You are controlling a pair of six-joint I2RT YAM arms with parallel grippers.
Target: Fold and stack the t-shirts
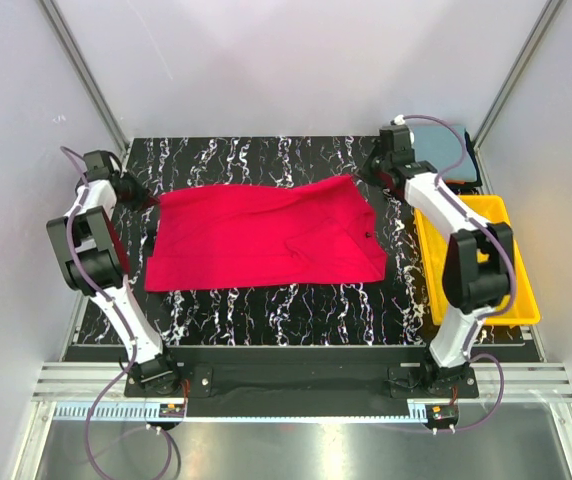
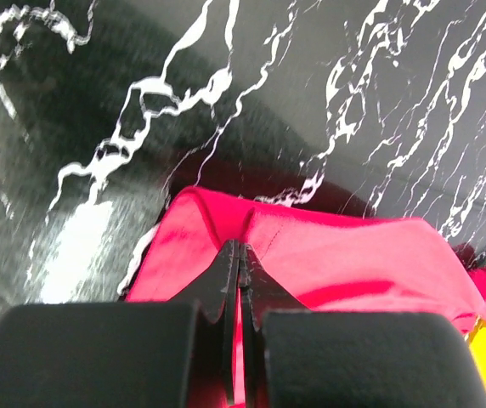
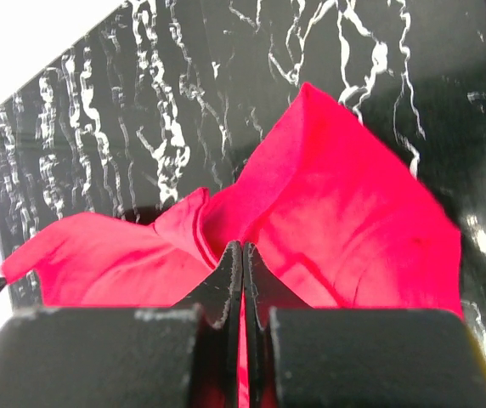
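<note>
A bright red t-shirt [image 1: 266, 236] lies spread across the middle of the black marbled table [image 1: 266, 300]. My left gripper [image 1: 149, 196] is shut on the shirt's far left corner; in the left wrist view the cloth [image 2: 353, 255] is pinched between the closed fingers [image 2: 240, 255]. My right gripper [image 1: 371, 177] is shut on the shirt's far right corner; in the right wrist view the red cloth [image 3: 336, 212] bunches at the closed fingers [image 3: 243, 255]. A grey-blue shirt [image 1: 456, 160] lies at the far right behind the right arm. The orange and dark shirts are out of view.
A yellow plastic tray [image 1: 521, 290] stands at the right edge of the table, beside the right arm. White walls and metal posts enclose the table at the back and sides.
</note>
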